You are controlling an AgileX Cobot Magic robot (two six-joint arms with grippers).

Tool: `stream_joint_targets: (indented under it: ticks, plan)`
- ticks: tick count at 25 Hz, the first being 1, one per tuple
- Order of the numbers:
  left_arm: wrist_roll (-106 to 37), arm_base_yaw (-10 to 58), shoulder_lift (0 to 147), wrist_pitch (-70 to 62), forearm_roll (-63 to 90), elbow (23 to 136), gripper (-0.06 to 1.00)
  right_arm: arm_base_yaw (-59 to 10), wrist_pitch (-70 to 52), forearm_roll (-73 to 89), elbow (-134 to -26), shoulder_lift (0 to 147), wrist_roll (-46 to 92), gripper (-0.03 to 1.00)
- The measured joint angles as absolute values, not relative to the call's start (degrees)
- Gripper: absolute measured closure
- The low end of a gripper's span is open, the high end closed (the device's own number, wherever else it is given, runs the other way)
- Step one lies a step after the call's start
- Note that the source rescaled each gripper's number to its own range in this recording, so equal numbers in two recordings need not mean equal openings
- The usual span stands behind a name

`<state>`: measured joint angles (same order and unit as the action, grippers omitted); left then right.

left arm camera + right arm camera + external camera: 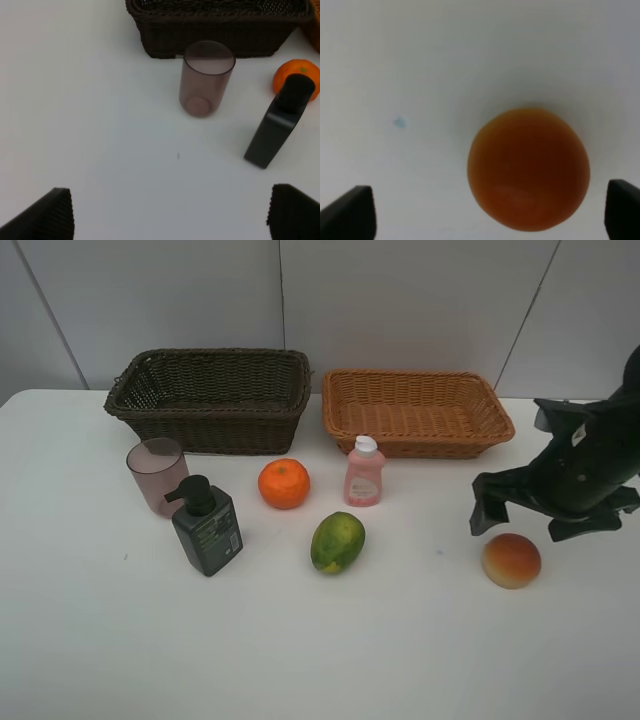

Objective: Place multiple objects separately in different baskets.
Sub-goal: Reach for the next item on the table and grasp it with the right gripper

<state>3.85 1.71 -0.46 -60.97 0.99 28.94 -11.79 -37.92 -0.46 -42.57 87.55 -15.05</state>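
Right gripper (pixel 487 212) hovers over the peach (pixel 511 560), jaws wide, apparently not touching it (wrist view blurred). Left gripper (pixel 172 215) also stands wide, holding nothing, well apart from the peach. Peach lies on the table (pixel 100 640); light basket (pixel 440 440) near it, dark basket (pixel 215 430) farther off.

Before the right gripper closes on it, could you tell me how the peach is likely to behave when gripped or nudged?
The peach looks round and smooth, so a nudge would probably send it rolling across the white table. Its curved sides might slip from the open right gripper unless the jaws close across its widest part.
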Motion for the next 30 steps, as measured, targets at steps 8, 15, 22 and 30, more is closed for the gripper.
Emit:
stream_joint_targets:
  ticks: [8, 15, 22, 30]
  plan:
    - [3.85, 1.71, -0.46, -60.97, 0.99, 28.94, -0.06, -11.27, -36.66, -3.12, -42.57, 90.64, -19.0, -0.03]
    - [3.85, 1.71, -0.46, -60.97, 0.99, 28.94, -0.06, -11.27, -34.43, -4.56, -42.57, 96.61, -21.02, -0.03]
    - [3.85, 1.71, -0.46, -60.97, 0.99, 28.94, -0.06, -11.27, -31.6, -4.62, -42.59, 100.25, -21.42, -0.03]
    - [3.85, 1.71, -0.46, -60.97, 0.99, 28.94, -0.06, -11.27, -30.77, -4.31, -42.64, 102.64, -21.42, -0.03]
